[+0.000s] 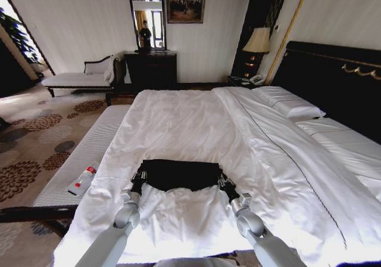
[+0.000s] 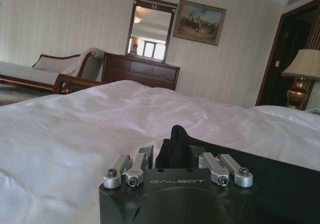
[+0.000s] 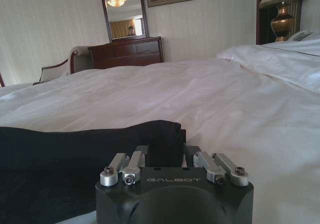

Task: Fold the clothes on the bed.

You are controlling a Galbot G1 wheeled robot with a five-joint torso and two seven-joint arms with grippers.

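- The bed point(image 1: 196, 130) is spread with a white duvet beyond both pincers.
- The black T-shirt point(image 1: 180, 174) is stretched flat between the two pincers, near the bed's foot.
- The left gripper point(image 1: 140, 176) is clamped on the shirt's left edge.
- The right gripper point(image 1: 224, 181) is clamped on its right edge.

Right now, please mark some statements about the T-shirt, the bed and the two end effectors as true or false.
1. The black T-shirt lies on the white duvet. True.
2. The left end effector hangs high above the bed. False: it is at the shirt's left edge.
3. The right end effector grips the shirt's right edge. True.
4. The shirt lies on the pillow. False: the pillow is far off, near the headboard.
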